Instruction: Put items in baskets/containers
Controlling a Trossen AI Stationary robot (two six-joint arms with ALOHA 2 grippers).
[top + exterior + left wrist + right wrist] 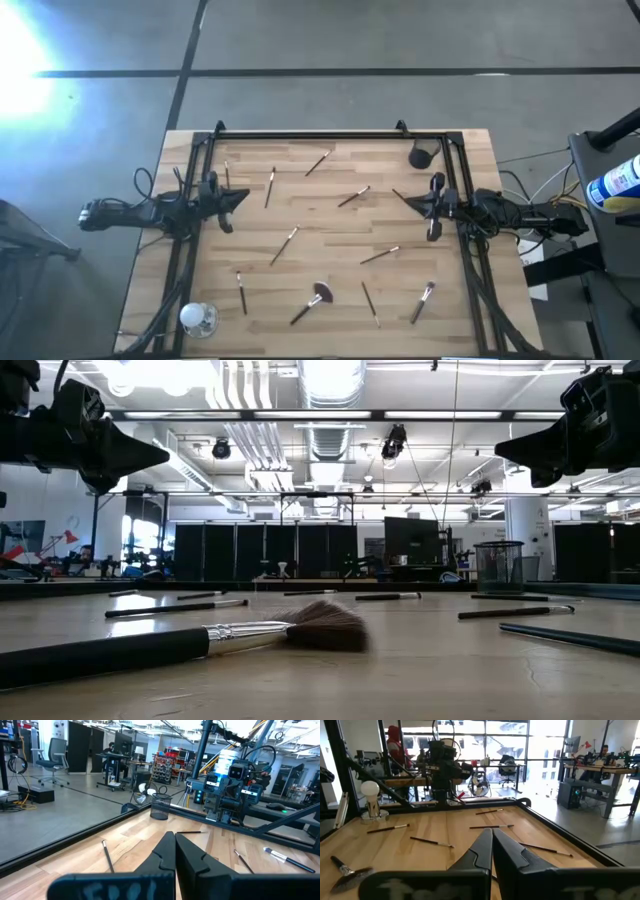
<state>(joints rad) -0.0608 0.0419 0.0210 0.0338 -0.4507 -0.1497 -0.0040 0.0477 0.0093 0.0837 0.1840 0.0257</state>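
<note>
left gripper [236, 200] + right gripper [412, 203]: closed, empty, parked at table sides | brushes [284, 245] scattered flat on the wood | cup [421, 156] far right corner | open right, take nearest handle mid-shaft, drop in bristles-up

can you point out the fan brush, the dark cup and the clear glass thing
fan brush [321, 294]: high view, on its wide bristle head
dark cup [421, 156]: high view, on its round rim
clear glass object [196, 317]: high view, on its rounded top

Wooden table [330, 215] carries scattered brushes [283, 245], dark cup [421, 156], glass object [197, 318]
</note>
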